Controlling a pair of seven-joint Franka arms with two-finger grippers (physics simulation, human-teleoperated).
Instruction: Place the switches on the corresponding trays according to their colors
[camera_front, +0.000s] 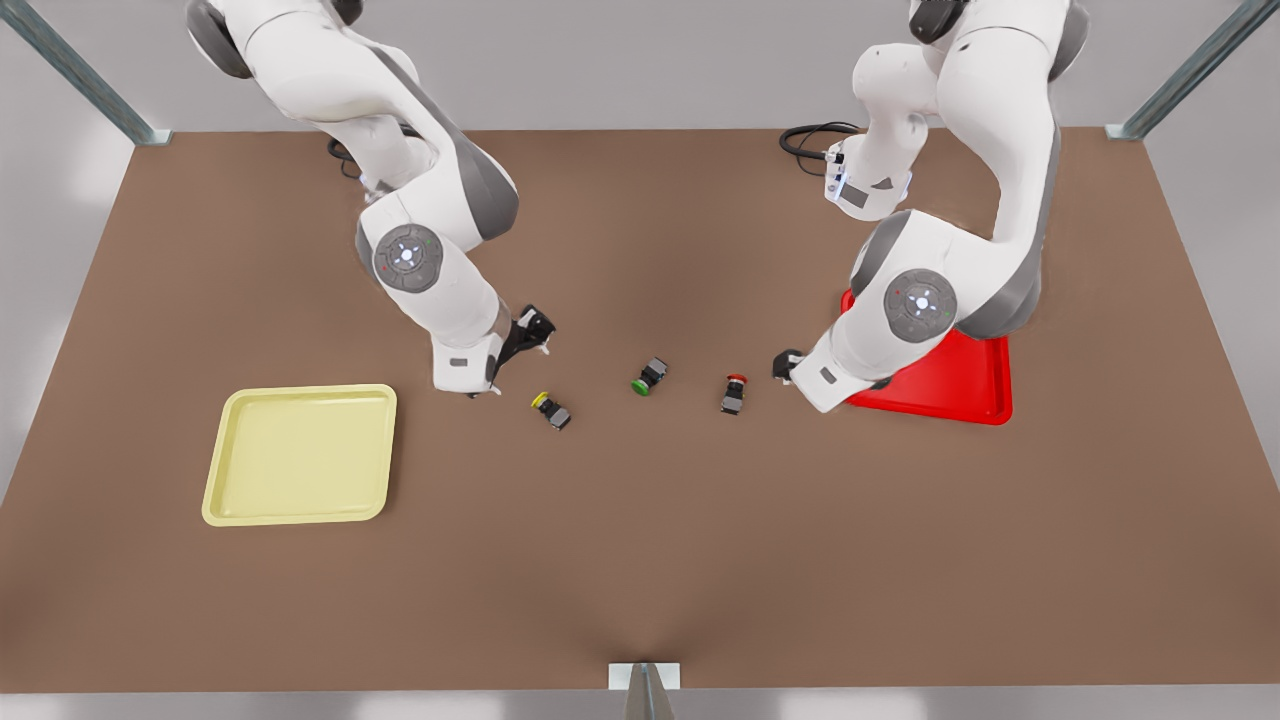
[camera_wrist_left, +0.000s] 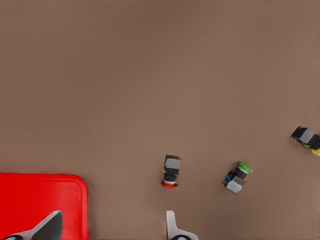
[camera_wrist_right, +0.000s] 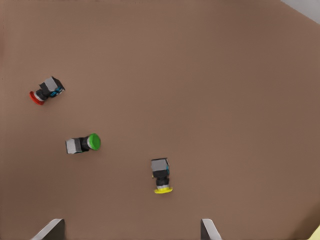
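Yellow switch (camera_front: 551, 410) lies on its side on the brown tabletop (camera_front: 640, 560), cap toward far-left, body toward near-right in the front view, so long axis runs diagonal. Red switch (camera_front: 734, 394) lies right of it, cap far, body near, axis nearly straight near-to-far. Green switch (camera_front: 649, 377) sits between them, slightly farther; not a task item.

Which arm is which: left wrist view shows the red switch (camera_wrist_left: 171, 171) close in with the red tray (camera_wrist_left: 42, 205) beside, so the left tool (camera_front: 787, 365) is the one on the front view's right. Its fingers (camera_wrist_left: 172, 225) are spread apart, nothing between them. Red switch lies just left of this tool in the front view, near but not touching. Red tray (camera_front: 960, 385) is partly under that arm, just right of it.

Right wrist view has the yellow switch (camera_wrist_right: 161, 175) nearest, so the right tool (camera_front: 530, 335) is on the front view's left. Fingers (camera_wrist_right: 207, 230) apart, empty. Yellow switch sits just near-right of it, apart. Yellow tray (camera_front: 302, 455) is left and near of that arm, well apart from the switch.

Judgement: no grasp yet; each tool likely must drop over its nearer switch, closing across the body's short side.
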